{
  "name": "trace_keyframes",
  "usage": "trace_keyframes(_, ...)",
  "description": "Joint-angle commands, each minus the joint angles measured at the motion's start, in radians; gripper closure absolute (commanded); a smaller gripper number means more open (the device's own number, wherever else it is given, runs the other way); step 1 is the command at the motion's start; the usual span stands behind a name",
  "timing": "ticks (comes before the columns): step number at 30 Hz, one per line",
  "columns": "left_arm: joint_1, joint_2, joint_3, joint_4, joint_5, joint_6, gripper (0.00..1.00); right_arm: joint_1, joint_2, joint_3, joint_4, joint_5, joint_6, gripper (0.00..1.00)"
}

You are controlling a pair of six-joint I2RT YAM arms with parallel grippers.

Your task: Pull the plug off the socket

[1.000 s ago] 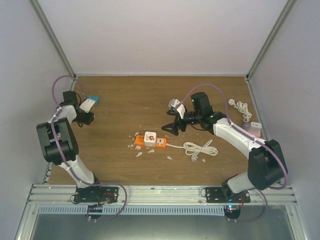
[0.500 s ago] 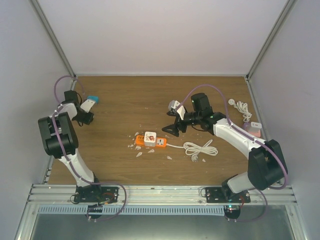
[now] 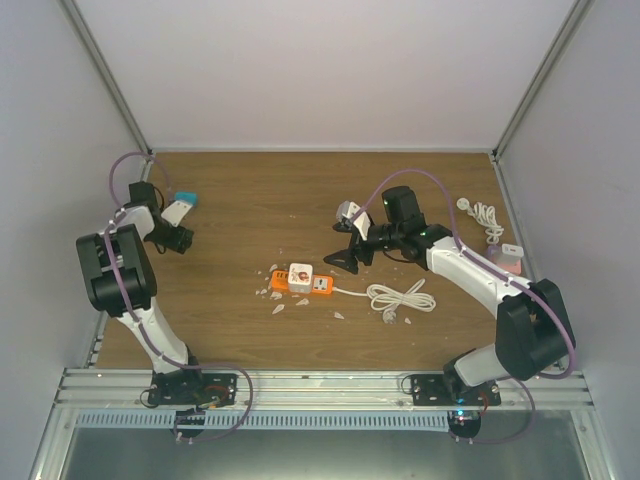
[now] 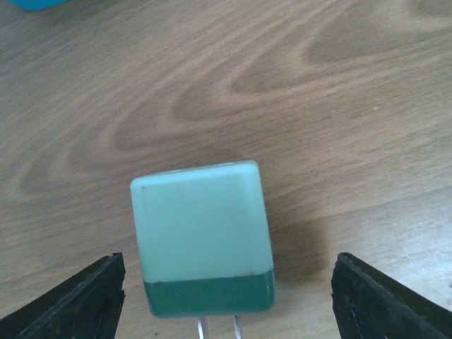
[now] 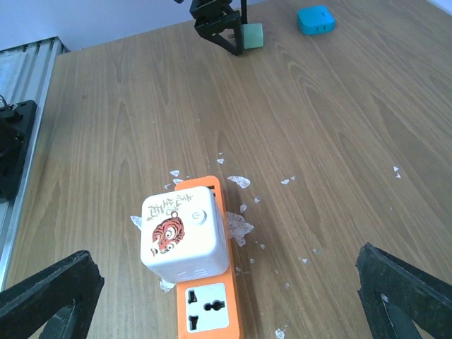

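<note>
An orange power strip [image 3: 318, 287] lies mid-table, also in the right wrist view [image 5: 209, 316]. A white cube plug with a tiger picture [image 5: 185, 233] sits plugged into it [image 3: 299, 275]. My right gripper [image 3: 343, 259] is open and empty, hovering just behind and to the right of the strip; in its wrist view [image 5: 224, 256] the jaws stand wide on either side of the plug, above it. My left gripper [image 3: 177, 240] is open at the far left, its jaws either side of a green plug [image 4: 202, 236] lying loose on the wood, not touching it.
A blue plug [image 3: 187, 198] lies by the left gripper, also in the right wrist view [image 5: 316, 19]. The strip's white cable [image 3: 401, 297] coils to its right. A second white cable [image 3: 485, 212] and a pink-white adapter [image 3: 511, 257] lie at the right edge. White flakes [image 5: 272, 162] litter the wood around the strip.
The left arm's gripper has moved down slightly. The right arm has barely moved. The white plug stays in the strip.
</note>
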Motion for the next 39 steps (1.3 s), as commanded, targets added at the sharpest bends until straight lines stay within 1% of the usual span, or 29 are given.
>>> trace_keyframes(1,0.007,-0.078,0.013,-0.044,0.053,0.025,0.16,-0.002,0.003,-0.015,-0.006,-0.031,-0.036,0.00)
trace_keyframes(4,0.007,-0.147,0.013,-0.085,0.123,0.061,0.09,-0.001,0.004,-0.021,-0.011,-0.053,-0.059,0.00)
trace_keyframes(6,0.007,-0.201,0.009,-0.112,0.192,0.094,0.03,0.001,0.004,-0.023,-0.020,-0.070,-0.079,0.00)
trace_keyframes(7,0.005,-0.230,0.005,-0.121,0.225,0.108,0.01,0.004,0.005,-0.024,-0.024,-0.074,-0.087,0.00)
trace_keyframes(11,-0.006,-0.328,-0.007,-0.178,0.385,0.183,0.01,0.027,0.010,-0.024,-0.032,-0.061,-0.117,0.01)
trace_keyframes(13,-0.017,-0.382,-0.013,-0.233,0.486,0.258,0.01,0.046,0.019,-0.020,-0.044,-0.056,-0.136,0.00)
trace_keyframes(16,-0.048,-0.441,-0.027,-0.279,0.585,0.330,0.01,0.063,0.032,-0.022,-0.060,-0.049,-0.163,0.00)
trace_keyframes(21,-0.138,-0.482,-0.022,-0.312,0.658,0.342,0.01,0.077,0.065,-0.024,-0.082,-0.038,-0.209,0.00)
trace_keyframes(24,-0.213,-0.501,-0.031,-0.305,0.658,0.331,0.01,0.085,0.081,-0.029,-0.081,-0.026,-0.221,0.01)
trace_keyframes(30,-0.388,-0.519,-0.125,-0.204,0.580,0.279,0.01,0.131,0.117,-0.027,-0.051,0.055,-0.214,0.00)
trace_keyframes(33,-0.442,-0.485,-0.165,-0.159,0.551,0.240,0.01,0.159,0.136,-0.021,-0.044,0.085,-0.211,0.00)
trace_keyframes(39,-0.532,-0.399,-0.225,-0.067,0.492,0.146,0.05,0.200,0.174,-0.002,-0.026,0.148,-0.203,0.00)
